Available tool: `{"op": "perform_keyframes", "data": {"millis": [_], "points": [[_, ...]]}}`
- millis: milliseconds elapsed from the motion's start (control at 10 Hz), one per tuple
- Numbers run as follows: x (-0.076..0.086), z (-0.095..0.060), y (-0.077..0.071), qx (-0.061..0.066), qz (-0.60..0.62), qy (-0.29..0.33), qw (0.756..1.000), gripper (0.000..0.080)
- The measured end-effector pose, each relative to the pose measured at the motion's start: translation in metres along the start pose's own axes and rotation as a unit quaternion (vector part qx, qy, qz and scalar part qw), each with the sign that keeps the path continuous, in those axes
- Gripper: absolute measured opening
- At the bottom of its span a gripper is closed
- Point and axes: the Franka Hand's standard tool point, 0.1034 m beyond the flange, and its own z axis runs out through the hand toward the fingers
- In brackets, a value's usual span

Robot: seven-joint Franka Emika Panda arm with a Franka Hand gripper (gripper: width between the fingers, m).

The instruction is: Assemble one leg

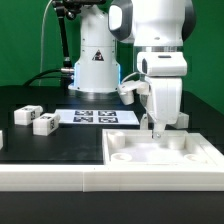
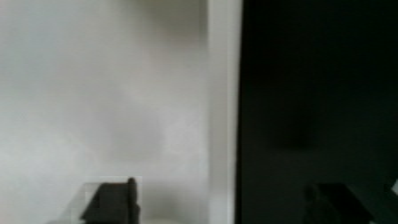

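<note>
- White panel [image 1: 110, 160] sits nearest the camera.
- You see the gripper [image 1: 152, 128] at its far rim, fingers [image 2: 116, 200] spread apart.
- Leg [image 1: 25, 115] and second leg [image 1: 45, 123] lie at the exterior view's left.

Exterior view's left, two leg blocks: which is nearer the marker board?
The small white plastic tagged block nearer the picture's middle, close to the thin white marker board; its twin sits farther out.

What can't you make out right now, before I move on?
- Exterior view: whether the hand touches the white panel. The fingertips are too small and are white on white.
- Wrist view: blurred. The white surface shows no detail, and the finger is cut off by the frame edge.
- Exterior view: the tags on the leg at the far left are too small to read.
</note>
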Motion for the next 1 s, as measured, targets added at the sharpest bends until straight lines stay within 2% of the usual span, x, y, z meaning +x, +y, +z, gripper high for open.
{"op": "perform_keyframes", "data": {"millis": [100,200,600,800,1000], "points": [[0.000,0.000,0.000,0.000,0.000,0.000,1.000,0.0595],[0.000,0.000,0.000,0.000,0.000,0.000,1.000,0.0633],[0.001,-0.004,0.000,0.000,0.014,-0.001,1.000,0.0649],[0.014,-0.030,-0.001,-0.010,0.055,-0.005,0.998,0.0649],[0.034,-0.047,-0.008,-0.021,0.098,-0.002,0.995,0.0649]]}}
